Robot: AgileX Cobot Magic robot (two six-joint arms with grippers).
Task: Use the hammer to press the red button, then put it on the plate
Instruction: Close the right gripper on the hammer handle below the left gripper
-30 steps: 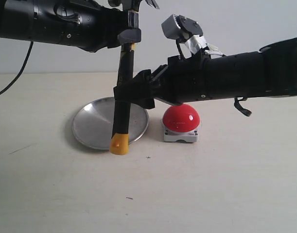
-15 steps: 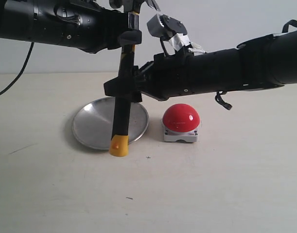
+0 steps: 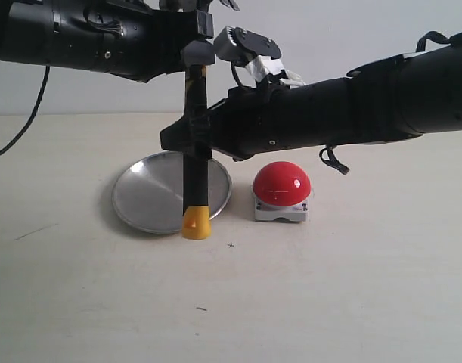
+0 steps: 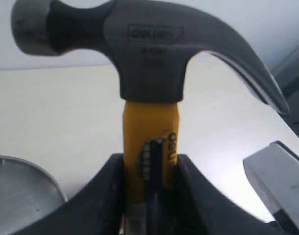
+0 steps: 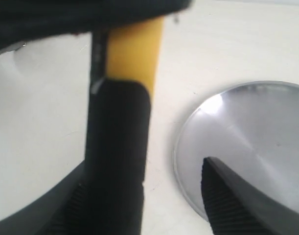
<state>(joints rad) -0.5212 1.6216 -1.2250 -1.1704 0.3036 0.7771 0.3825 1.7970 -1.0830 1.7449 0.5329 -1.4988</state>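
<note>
Two grippers were recorded on one hammer (image 3: 194, 174), which hung upright, head uppermost. Its yellow end was poised just over the table (image 3: 351, 287) at the front rim of the plate (image 3: 144, 197). The left gripper (image 4: 150, 192) was clamped on the yellow neck just under the head. The right gripper (image 5: 147, 203) had been reached across and set around the black handle with its jaws apart, a gap showing on one side. The red button (image 3: 282, 183) stood just beside the plate, under the right forearm and not touched. Risk noted: if the neck were let go before the handle was properly pinched, the head-heavy tool would probably drop onto the plate rim or swing over. A low pass of the forearm might also press the button by mistake. Writing noted: "deli" was stamped in a frame on the steel head and repeated along the yellow neck. Smaller marks beneath the stamp, and a dark label on the neck, could not be read.
</note>
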